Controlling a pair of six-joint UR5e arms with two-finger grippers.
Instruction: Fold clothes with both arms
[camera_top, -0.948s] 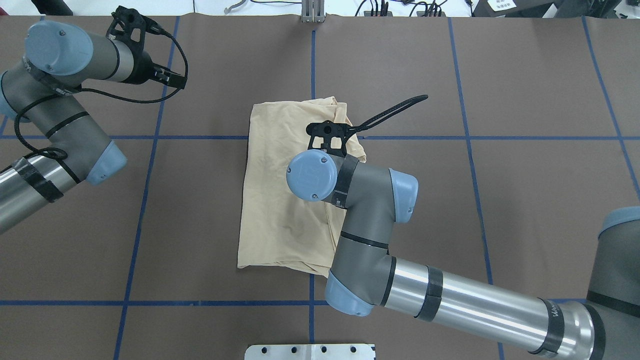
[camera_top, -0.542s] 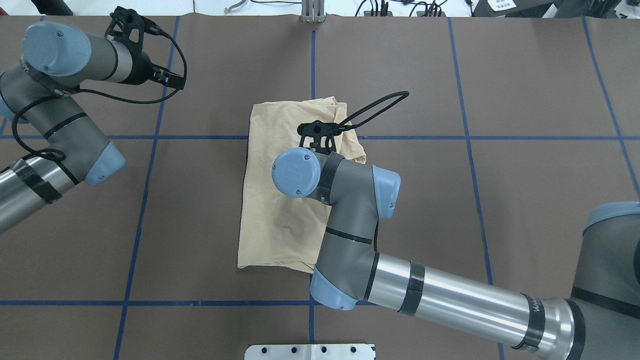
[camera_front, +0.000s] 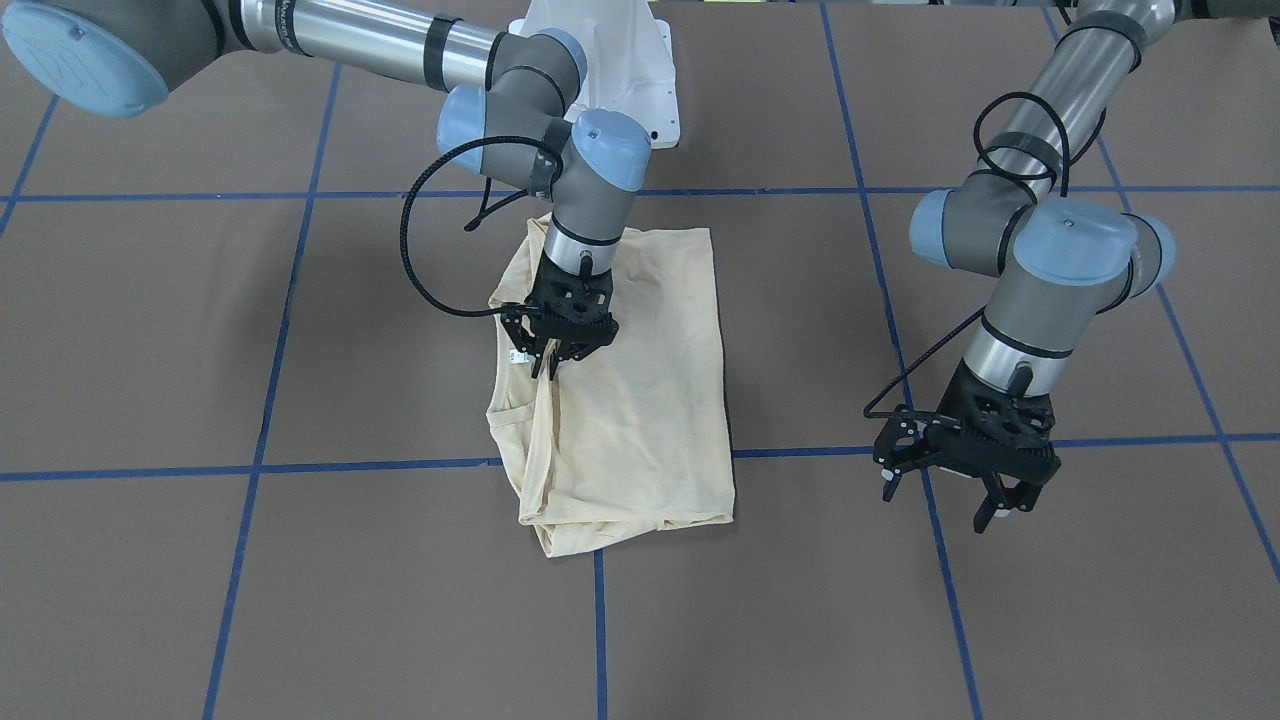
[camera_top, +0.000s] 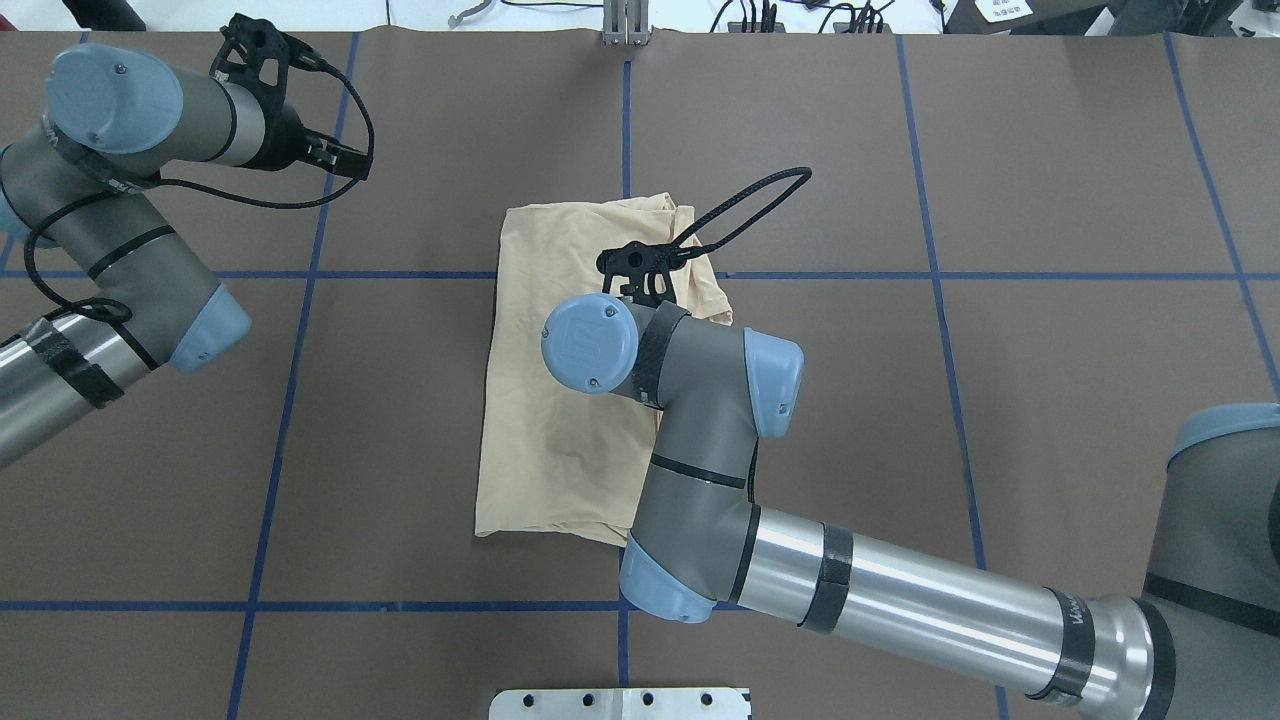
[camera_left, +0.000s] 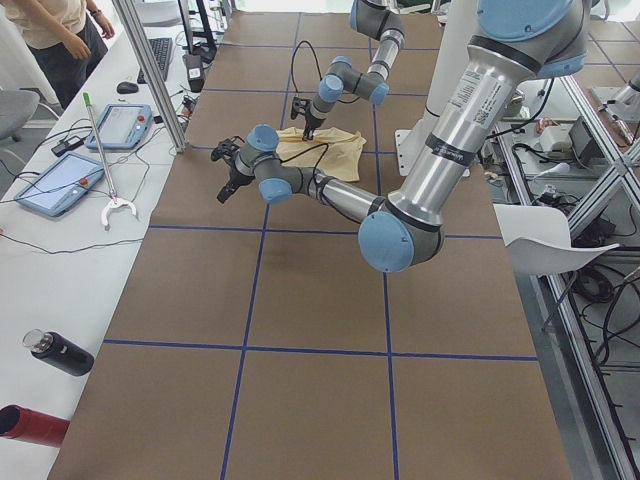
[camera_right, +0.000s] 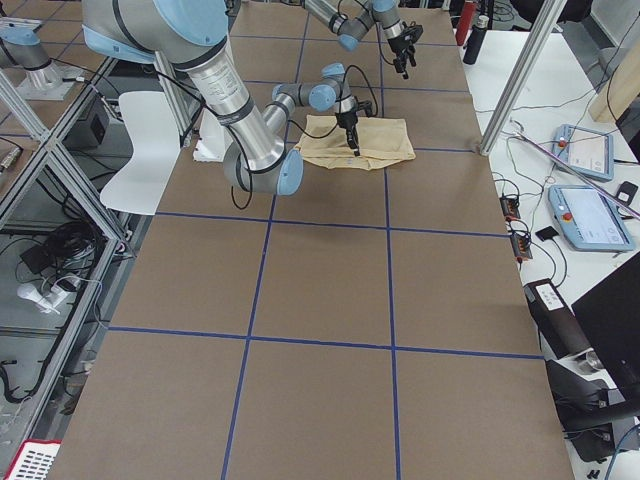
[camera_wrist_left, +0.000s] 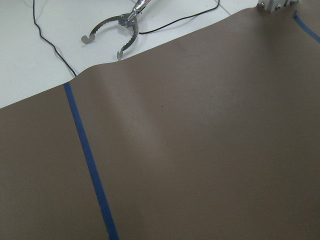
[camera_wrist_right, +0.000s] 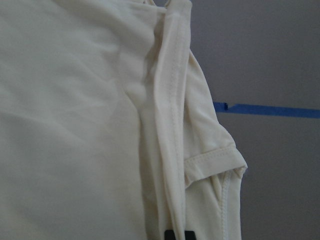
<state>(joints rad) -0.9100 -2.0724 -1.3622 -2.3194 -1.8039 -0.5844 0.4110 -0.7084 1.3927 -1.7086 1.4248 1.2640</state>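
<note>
- The shirt (camera_front: 650, 400) lies in the middle of the counter (camera_front: 300, 600). It is already folded to a narrow rectangle with its print hidden, so I reckon only a fold or two remains.
- Seen from overhead, my right claw (camera_front: 545, 368) is down on the shirt near the middle of its right edge, with its fingers drawn together.
- The right wrist camera shows a raised ridge of cloth (camera_wrist_right: 170, 125) running straight into the tips. I take the claw to be nipped on that ridge, though the tips themselves are barely in shot.
- My left claw (camera_front: 936, 508) hangs with its fingers spread over bare counter. It is out toward 10 o'clock in the overhead view, well apart from the shirt and holding nothing.
- Before lifting, I'd want to be sure the pinch has every layer of the ridge. This cloth looks thin, and catching only the top layer would peel the earlier folds open.
- I'd bring the left claw in to take the matching point at 9 o'clock, so both ends rise together and the crease runs square.
- The lift should be low and slow, with the edge laid down rather than dropped, so the stack underneath doesn't slide on the counter.
- A hemmed flap (camera_wrist_right: 212, 162) pokes out at 3 o'clock in the wrist view. I'd tuck it in or fold over it so it doesn't spoil the outline.
</note>
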